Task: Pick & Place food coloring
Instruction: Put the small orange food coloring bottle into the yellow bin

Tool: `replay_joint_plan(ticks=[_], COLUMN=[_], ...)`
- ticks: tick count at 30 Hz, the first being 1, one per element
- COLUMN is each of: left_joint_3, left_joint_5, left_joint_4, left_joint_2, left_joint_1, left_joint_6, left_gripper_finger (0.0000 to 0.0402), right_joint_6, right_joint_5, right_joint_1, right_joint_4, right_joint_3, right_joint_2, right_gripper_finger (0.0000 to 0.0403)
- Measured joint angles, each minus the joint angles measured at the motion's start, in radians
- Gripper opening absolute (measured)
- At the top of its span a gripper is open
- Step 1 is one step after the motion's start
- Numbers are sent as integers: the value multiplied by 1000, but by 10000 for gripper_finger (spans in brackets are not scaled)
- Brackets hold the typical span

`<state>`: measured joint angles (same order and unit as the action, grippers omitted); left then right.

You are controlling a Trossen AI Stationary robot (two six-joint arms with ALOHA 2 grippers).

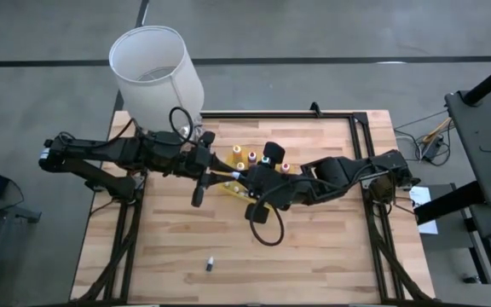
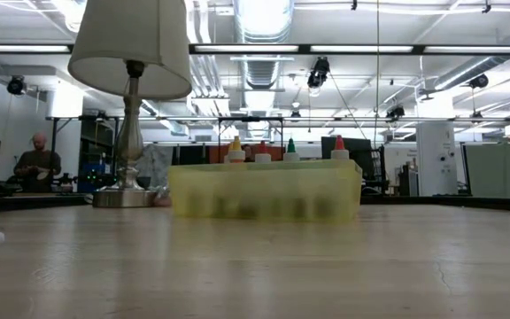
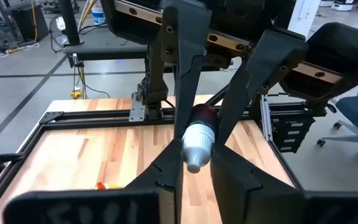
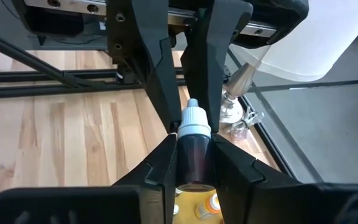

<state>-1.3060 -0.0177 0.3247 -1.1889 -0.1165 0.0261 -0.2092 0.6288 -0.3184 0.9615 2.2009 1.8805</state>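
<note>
A tiny loose vial (image 1: 210, 264) lies on its side close to the front edge of the wooden table (image 1: 331, 256), well apart from both arms.

Farther in, near the middle of the table, the two arms meet tip to tip in the air. Between them is one food coloring bottle (image 3: 199, 134), dark red with a white pointed cap. It lies roughly level, its long axis running along the line between the arms, cap toward the left arm and base toward the right.

The right gripper (image 4: 194, 155) pinches the dark body of the bottle from both sides. The left gripper (image 3: 196, 163) has its fingers drawn in against the white cap, one on each side, and appears to press on it. Both arms are equally near, since both touch the bottle. The handover seems to hinge on the left fingers holding firm on the narrow, tapered cap, which could slip.

Just behind the grippers sits the yellow tray (image 2: 264, 208), with more bottles (image 2: 262, 152) standing upright in it.

Farthest back, at the rear left corner, stands a table lamp (image 2: 131, 53) with a white shade.
</note>
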Motion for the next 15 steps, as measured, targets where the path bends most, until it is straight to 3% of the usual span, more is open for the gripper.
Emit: replay_joint_plan(ticks=[15], left_joint_3=[0], left_joint_5=[7], left_joint_4=[0], left_joint_2=[0], left_joint_1=[0], left_joint_6=[0], left_gripper_finger=[29], right_joint_6=[3], right_joint_5=[-1], right_joint_1=[0], right_joint_4=[0], right_joint_3=[0], right_joint_2=[0], right_gripper_finger=[85])
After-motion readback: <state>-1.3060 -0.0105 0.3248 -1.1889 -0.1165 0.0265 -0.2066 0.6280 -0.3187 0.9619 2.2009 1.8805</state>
